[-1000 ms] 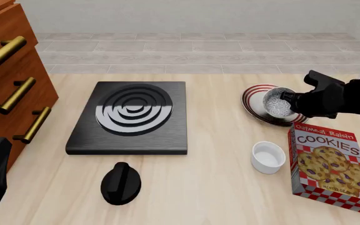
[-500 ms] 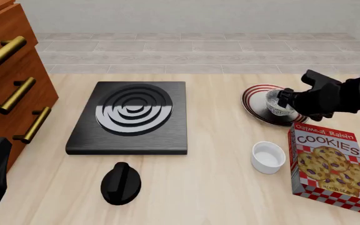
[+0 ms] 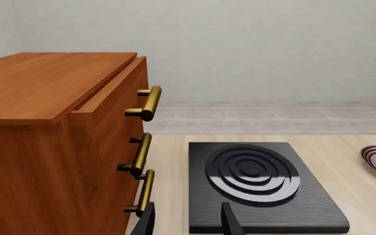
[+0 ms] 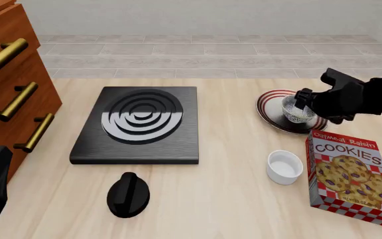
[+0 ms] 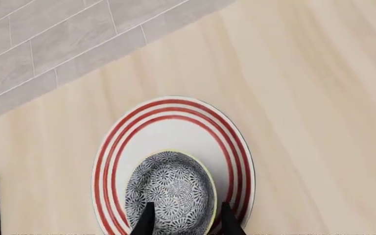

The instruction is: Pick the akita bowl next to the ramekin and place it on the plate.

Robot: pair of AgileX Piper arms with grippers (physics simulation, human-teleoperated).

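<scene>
One akita bowl (image 5: pixel 170 192) sits upright, mouth up, on the plate (image 5: pixel 172 122), right jaws astride its rim

- The worktop (image 4: pixel 231 199) looks like pale, matt wood with a faint grain.
- The drawer cabinet (image 3: pixel 44 147) is reddish-brown wood, its handles (image 3: pixel 150 103) brass-like metal.
- The hob (image 4: pixel 138 124) has a brushed black base and glossy rings.
- The plate (image 5: pixel 175 117) and ramekin (image 4: pixel 284 167) look like smooth glazed ceramic.
- The cookie box (image 4: pixel 350 174) is printed cardboard.
- The right claw (image 4: pixel 305 102) is matt black.
</scene>
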